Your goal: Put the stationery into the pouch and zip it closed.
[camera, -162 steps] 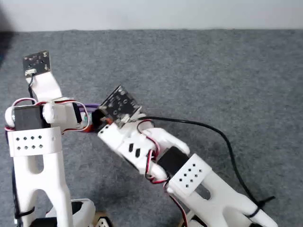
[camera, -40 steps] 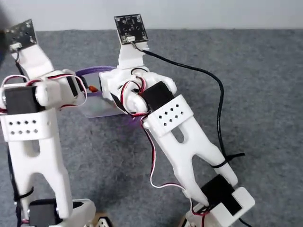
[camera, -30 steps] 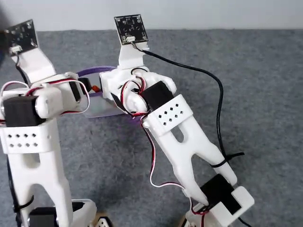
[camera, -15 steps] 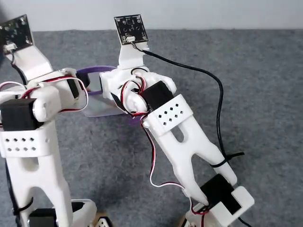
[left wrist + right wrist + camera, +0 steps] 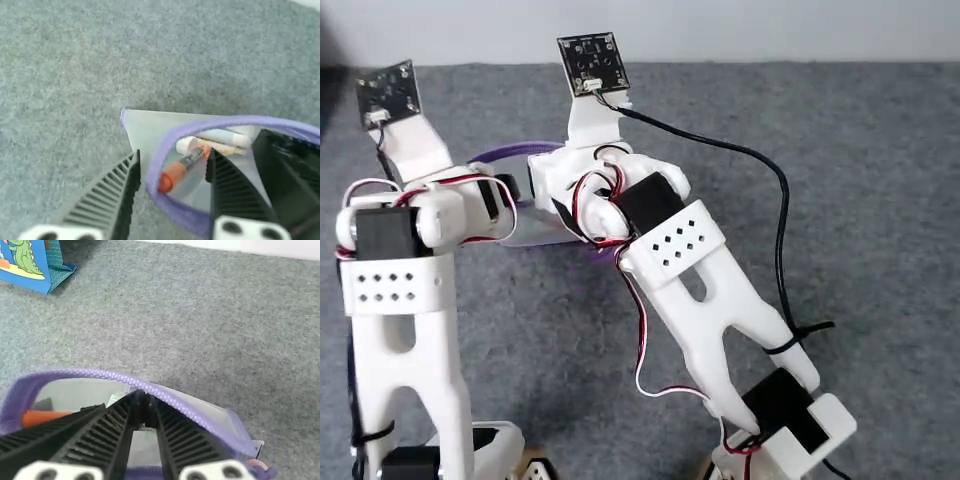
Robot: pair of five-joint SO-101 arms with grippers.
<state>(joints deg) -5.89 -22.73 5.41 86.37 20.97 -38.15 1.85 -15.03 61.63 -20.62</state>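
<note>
The clear pouch [image 5: 535,233] with a purple zip rim [image 5: 506,154] is held up by my right gripper between the two arms. In the left wrist view my left gripper [image 5: 172,157] stands open, its fingers [image 5: 122,190] straddling one end of the pouch's rim [image 5: 165,145]. Inside the pouch lie an orange marker [image 5: 175,172] and white stationery [image 5: 220,136]. My right gripper [image 5: 145,401] is shut on the purple dotted rim [image 5: 95,374] at the pouch's other side, with the orange marker [image 5: 42,416] showing through the wall. The pouch mouth gapes open.
A blue box with a dinosaur picture [image 5: 30,262] stands off on the carpet beyond the pouch. A black cable [image 5: 765,175] runs from the right arm's camera down its side. Bare grey carpet [image 5: 850,200] spreads to the right, with a white wall behind.
The left arm's wrist has swung right and slightly down toward the pouch. The right arm, low and leaning left 5.4 s ago, has since moved forward beside the pouch.
</note>
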